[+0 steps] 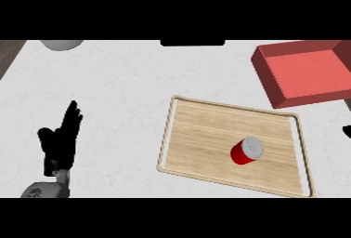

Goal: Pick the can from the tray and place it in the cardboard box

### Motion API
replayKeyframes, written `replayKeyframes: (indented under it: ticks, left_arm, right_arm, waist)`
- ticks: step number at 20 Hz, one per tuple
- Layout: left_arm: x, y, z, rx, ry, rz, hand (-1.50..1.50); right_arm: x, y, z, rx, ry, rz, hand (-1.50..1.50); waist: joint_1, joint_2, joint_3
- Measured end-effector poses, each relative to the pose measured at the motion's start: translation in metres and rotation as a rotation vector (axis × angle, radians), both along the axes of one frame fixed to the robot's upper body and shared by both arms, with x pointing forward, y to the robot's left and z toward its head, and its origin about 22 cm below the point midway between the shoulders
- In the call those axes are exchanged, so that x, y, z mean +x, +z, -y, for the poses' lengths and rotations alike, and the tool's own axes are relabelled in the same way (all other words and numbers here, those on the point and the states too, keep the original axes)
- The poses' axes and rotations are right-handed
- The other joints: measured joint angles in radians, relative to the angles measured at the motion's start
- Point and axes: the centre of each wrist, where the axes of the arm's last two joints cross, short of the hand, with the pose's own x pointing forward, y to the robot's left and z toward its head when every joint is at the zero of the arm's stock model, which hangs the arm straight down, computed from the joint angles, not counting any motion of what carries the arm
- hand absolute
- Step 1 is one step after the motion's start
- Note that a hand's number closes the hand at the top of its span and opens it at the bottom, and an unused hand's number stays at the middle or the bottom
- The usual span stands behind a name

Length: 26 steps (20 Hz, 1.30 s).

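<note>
A red can (pixel 245 151) with a silver lid stands slightly tilted on the wooden tray (pixel 198 135), right of the tray's middle. Beyond the tray's far right corner lies an open red box (pixel 308 72), nothing inside it. My left hand (pixel 60 139) rests open on the left, fingers straight and pointing up, well clear of the tray. At the right edge only a small black tip of my right hand (pixel 347 131) shows, level with the tray's right rim and apart from the can.
A grey rounded object (pixel 61 44) sits at the counter's far left edge, and a black object (pixel 192 42) at the far middle. The white counter ends at the upper left corner, where dark flooring shows.
</note>
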Motion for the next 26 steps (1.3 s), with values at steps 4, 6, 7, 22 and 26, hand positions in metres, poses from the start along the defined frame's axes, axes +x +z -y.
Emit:
replayKeyframes:
  ticks: [4,6,7,22,26]
  left_arm:
    - [0.003,0.002,0.002,0.003,-0.015,0.002,0.0]
    - [0.002,-0.004,0.002,0.002,-0.021,0.004,0.0]
    - [0.005,-0.003,0.006,0.001,-0.02,0.004,0.0]
    - [0.009,-0.001,-0.002,-0.007,-0.018,-0.006,0.0]
    - [0.007,-0.003,0.001,-0.007,-0.02,-0.005,0.0]
  right_arm:
    - [0.011,0.013,-0.013,-0.054,-0.015,-0.118,-1.5]
    - [0.017,0.02,-0.023,-0.072,-0.007,-0.148,-1.5]
    - [0.019,0.023,-0.028,-0.079,0.005,-0.16,-1.5]
    - [0.046,0.016,-0.075,-0.036,0.102,-0.317,-1.5]
    - [0.055,0.008,-0.085,-0.04,0.095,-0.336,-1.5]
  waist:
    - [0.016,0.002,0.0]
    - [0.023,0.004,0.0]
    - [0.024,0.004,0.0]
    - [0.025,0.003,0.001]
    - [0.024,0.002,0.001]
